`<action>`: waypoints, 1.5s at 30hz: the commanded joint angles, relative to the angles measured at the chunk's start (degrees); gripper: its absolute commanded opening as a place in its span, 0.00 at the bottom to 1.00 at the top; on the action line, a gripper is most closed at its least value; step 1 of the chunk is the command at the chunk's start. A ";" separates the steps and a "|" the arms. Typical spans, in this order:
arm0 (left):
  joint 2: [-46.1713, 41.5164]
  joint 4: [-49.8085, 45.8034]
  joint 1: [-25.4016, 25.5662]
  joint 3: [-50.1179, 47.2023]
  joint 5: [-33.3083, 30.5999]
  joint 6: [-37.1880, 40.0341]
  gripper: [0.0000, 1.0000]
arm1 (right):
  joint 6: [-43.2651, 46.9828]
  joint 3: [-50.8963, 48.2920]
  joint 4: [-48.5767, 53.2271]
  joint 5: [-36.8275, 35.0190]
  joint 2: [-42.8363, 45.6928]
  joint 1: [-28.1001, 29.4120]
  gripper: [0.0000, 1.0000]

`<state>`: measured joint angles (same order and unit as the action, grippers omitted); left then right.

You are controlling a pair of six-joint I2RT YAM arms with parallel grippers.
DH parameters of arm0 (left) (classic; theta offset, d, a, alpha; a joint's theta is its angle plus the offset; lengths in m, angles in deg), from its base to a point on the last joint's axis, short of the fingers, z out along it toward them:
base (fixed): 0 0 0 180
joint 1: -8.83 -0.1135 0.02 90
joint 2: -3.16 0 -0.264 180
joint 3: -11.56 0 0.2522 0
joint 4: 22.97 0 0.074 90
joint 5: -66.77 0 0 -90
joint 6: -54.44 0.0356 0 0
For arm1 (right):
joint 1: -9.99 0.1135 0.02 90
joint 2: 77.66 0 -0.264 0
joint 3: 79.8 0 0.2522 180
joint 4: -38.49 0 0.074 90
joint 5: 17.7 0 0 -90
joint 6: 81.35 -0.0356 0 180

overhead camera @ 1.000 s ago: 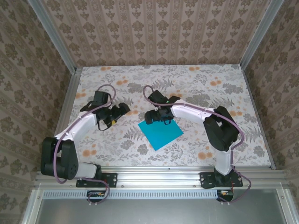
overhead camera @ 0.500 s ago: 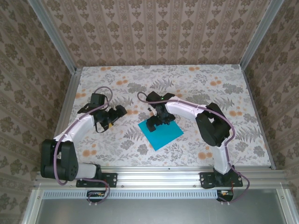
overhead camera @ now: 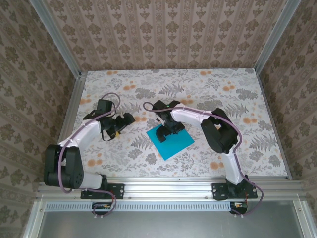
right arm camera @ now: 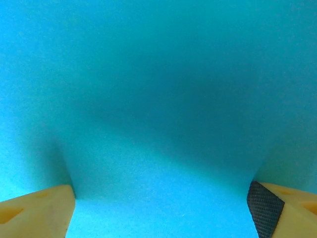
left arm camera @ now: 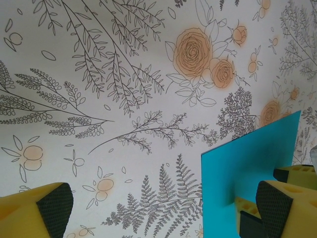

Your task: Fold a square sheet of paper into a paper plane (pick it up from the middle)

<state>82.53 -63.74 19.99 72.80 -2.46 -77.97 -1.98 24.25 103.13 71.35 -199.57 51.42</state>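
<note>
Pinching the square sheet of paper at its 11 o'clock side risks off-centre creasing; right claw and left claw spread wide, empty.

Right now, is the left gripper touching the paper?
Apart. The top view shows bare patterned table between the left gripper and the paper.

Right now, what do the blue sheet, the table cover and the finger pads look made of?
Square sheet of paper: thin matte paper, uniform teal, sharp straight edges, fine grain up close.
Table cover: printed floral surface, matte; cloth or vinyl, can't tell.
Finger pads: dark textured rubber or foam, on yellow plastic-looking fingers.
</note>
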 commanded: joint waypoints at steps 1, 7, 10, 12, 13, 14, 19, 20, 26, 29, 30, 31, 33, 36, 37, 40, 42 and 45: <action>0.69 -0.63 -0.37 -0.06 0.16 1.16 0.98 | -0.35 -0.71 2.53 -0.75 -3.21 0.32 0.90; 1.04 -0.60 -0.35 0.26 0.54 1.02 0.98 | -1.27 -2.40 1.17 0.71 -3.69 0.32 0.86; 1.18 -0.64 -0.35 0.48 0.63 1.04 0.98 | -1.65 -2.58 0.73 0.95 -3.91 0.30 0.84; 1.23 -0.64 -0.41 0.48 0.73 1.02 0.98 | -1.91 -2.72 0.41 0.95 -3.89 0.32 0.81; 1.31 -0.60 -0.39 0.48 0.67 1.02 0.98 | -2.02 -2.81 0.30 0.95 -3.86 0.32 0.81; 1.39 -0.59 -0.35 0.42 0.65 1.02 0.98 | -2.02 -2.85 0.21 0.80 -3.88 0.32 0.79; 1.53 -0.61 -0.37 0.38 0.67 1.06 0.98 | -2.46 -3.36 -0.17 -0.92 -3.36 0.32 0.74; 1.62 -0.59 -0.35 0.41 0.67 1.08 0.98 | -2.55 -3.52 -0.32 -1.15 -3.13 0.28 0.74; 1.59 -0.77 -0.36 0.65 0.83 0.98 0.98 | -3.30 -3.97 -1.62 -2.17 0.25 0.30 0.74; 1.57 -0.77 -0.35 0.66 0.87 1.06 0.98 | -4.04 -2.99 -1.00 -2.89 2.21 0.32 0.76; 1.50 -0.76 -0.35 0.66 0.85 1.15 0.98 | -4.32 -2.64 -0.85 -3.08 2.96 0.34 0.77; 1.49 -0.79 -0.35 0.66 0.93 1.02 0.98 | -4.60 -2.18 -0.70 -3.13 3.79 0.40 0.79; 1.57 -0.77 -0.35 0.73 0.94 0.99 0.98 | -5.31 -0.97 -0.60 -3.14 5.12 0.56 0.84; 1.48 -0.77 -0.35 0.79 1.02 0.98 0.98 | -6.68 0.44 -0.91 -3.23 5.16 0.58 0.90; 1.40 -0.77 -0.35 0.72 1.07 0.92 0.98 | -7.09 0.80 -1.15 -3.61 4.55 0.53 0.92; 1.21 -0.86 -0.38 0.48 0.96 0.86 0.98 | -9.36 2.81 -0.44 -4.32 1.70 0.37 0.95; 1.13 -0.81 -0.35 0.31 1.02 0.83 0.98 | -10.38 3.58 -0.55 -3.85 0.12 0.39 0.96; 1.05 -0.85 -0.35 0.08 1.02 0.77 0.98 | -11.38 4.53 -0.68 -3.23 -1.67 0.40 0.97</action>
<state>83.80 -63.74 19.97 72.80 -2.02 -77.97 -10.66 27.15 101.16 69.01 -198.37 51.57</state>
